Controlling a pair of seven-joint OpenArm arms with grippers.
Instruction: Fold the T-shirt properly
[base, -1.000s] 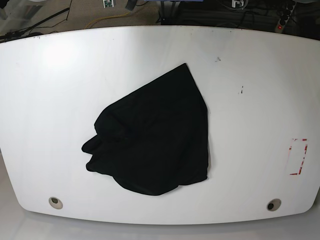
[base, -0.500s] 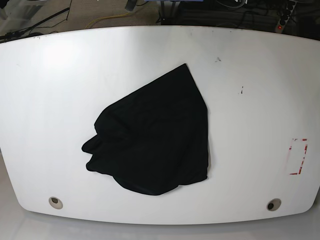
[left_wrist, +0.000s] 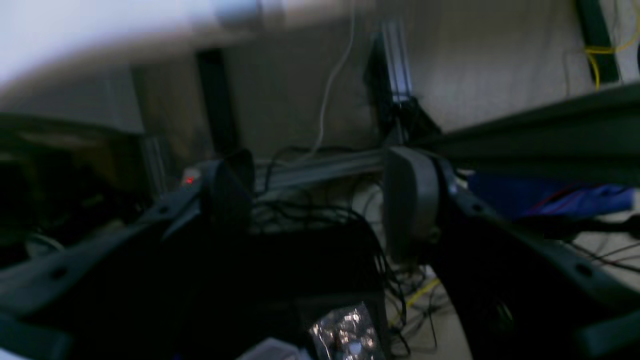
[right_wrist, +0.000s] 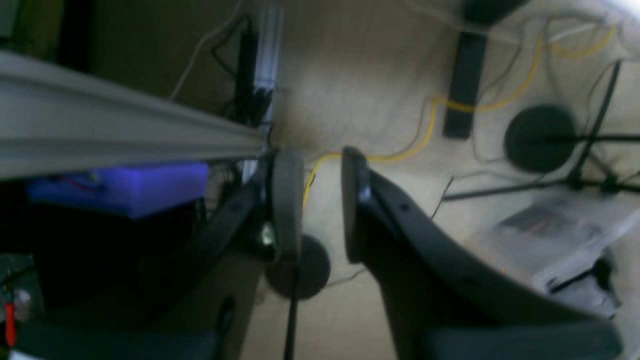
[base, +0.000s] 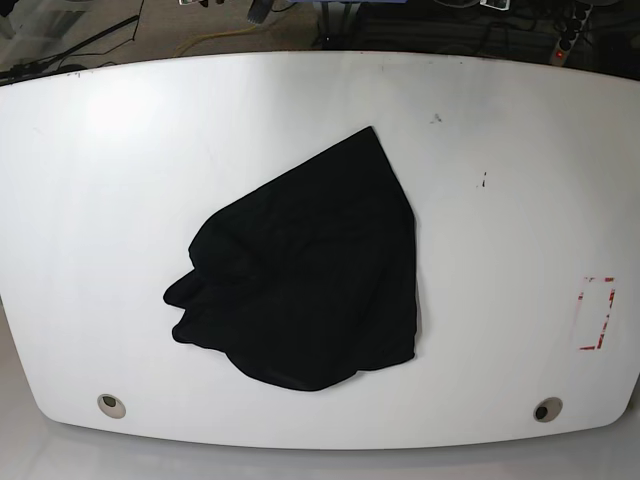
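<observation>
Still pre-grasp: T-shirt (base: 305, 275) crumpled mid-table (base: 520, 130), nowhere near either set of fingers. Left gripper (left_wrist: 320, 200) spread wide, empty; right gripper (right_wrist: 320, 200) narrowly parted, empty, both aimed off-table. Next, probably: reach in, pinch an edge, spread flat before folding.

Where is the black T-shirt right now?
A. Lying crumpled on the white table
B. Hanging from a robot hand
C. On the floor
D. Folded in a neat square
A: the T-shirt lies in a rumpled heap on the white table, with no gripper near it.
</observation>
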